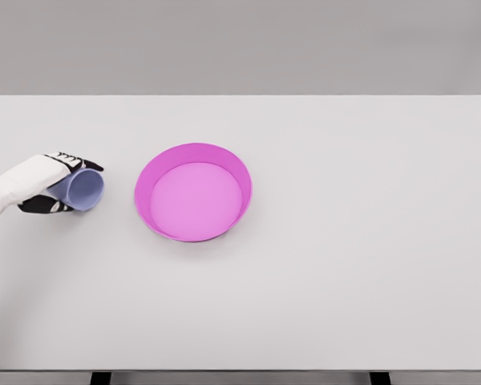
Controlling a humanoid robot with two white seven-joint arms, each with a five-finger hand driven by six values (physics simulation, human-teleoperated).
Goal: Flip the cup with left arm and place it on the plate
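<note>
— What lies closest to you?

— The near stretch of the white table [305,321], bare right up to its front edge. Farther in, left of the middle, sits the pink plate [193,192], a shallow round dish with a raised rim, resting flat on the tabletop.

— And your hand?

— My left hand [52,184] comes in from the left edge, white at the back with dark fingers. Those fingers are curled around the cup [83,189], one above it and others below, so I have it clamped.

— How is the cup sitting?

— It is a pale blue-lilac cup, lying on its side, with the open mouth turned toward the plate and a little toward the camera. It is to the left of the plate, near it but not touching. Whether it rests on the table or is just off it, I cannot tell.
</note>
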